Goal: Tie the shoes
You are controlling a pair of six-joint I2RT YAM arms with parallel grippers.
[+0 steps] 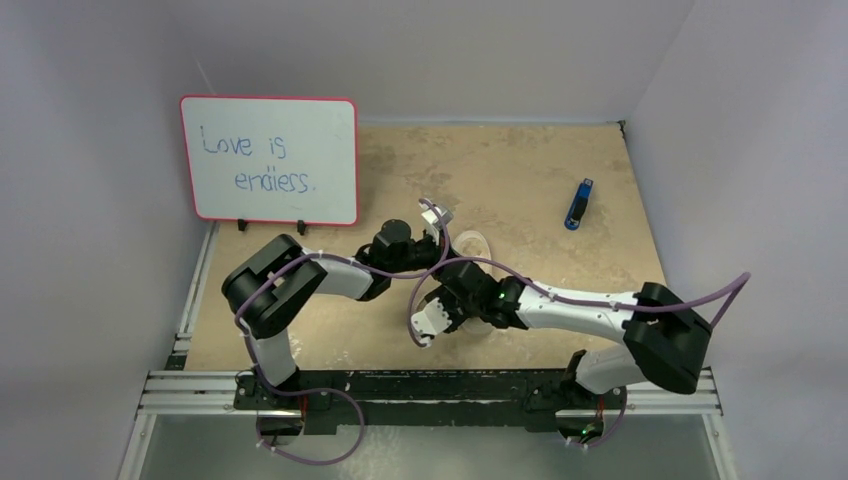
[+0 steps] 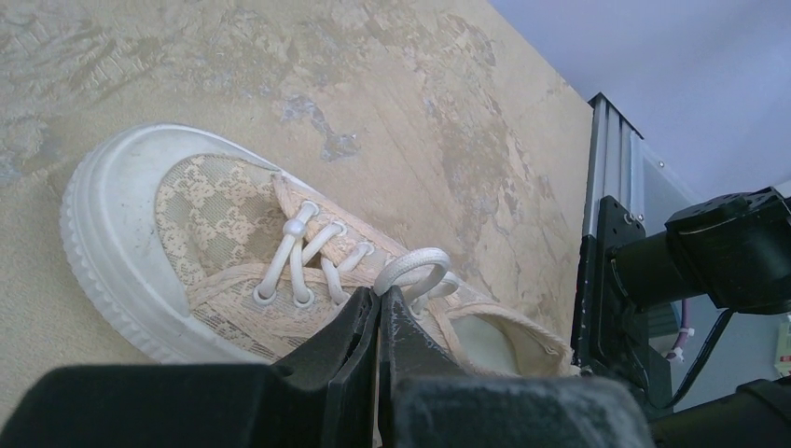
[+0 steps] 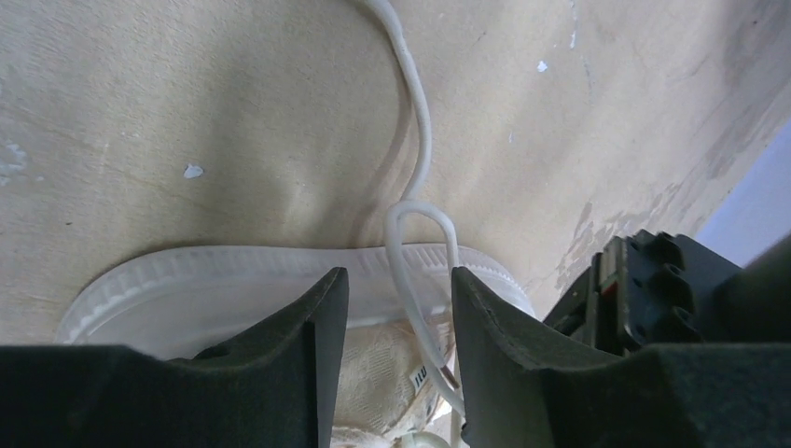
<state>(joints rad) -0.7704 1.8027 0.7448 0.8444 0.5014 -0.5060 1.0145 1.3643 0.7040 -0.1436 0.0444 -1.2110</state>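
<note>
**shoe check: left tool clamped on a lace loop, right tool parted**

left tool (image 2: 378,299): jaws pressed together, gripping the base of a white lace loop (image 2: 416,265). the loop stands up in a small arch just past the fingertips, over the upper eyelets.

right tool (image 3: 396,280): jaws apart, nothing clamped. a thin white lace strand (image 3: 417,140) comes down across the table (image 3: 187,93), bends into a narrow loop at the sole edge and runs on between the two fingers. whether it touches either finger cannot be told.

shoe (image 2: 187,215): one low sneaker, standing on its sole on the table. the upper is pale pink-beige fabric with a woven pattern. the toe cap (image 2: 121,168) is broad and off-white with greyish scuffing. the sole (image 2: 89,271) is light with a ribbed rim. thin white laces (image 2: 298,266) cross through the lower eyelets.

position: in the top view the shoe sits near the middle of the table, mostly covered by the two wrists meeting over it.

surroundings: a red-framed whiteboard (image 1: 268,160) with handwriting stands at the far left. a small blue object (image 1: 579,204) lies well apart at the far right.
</note>
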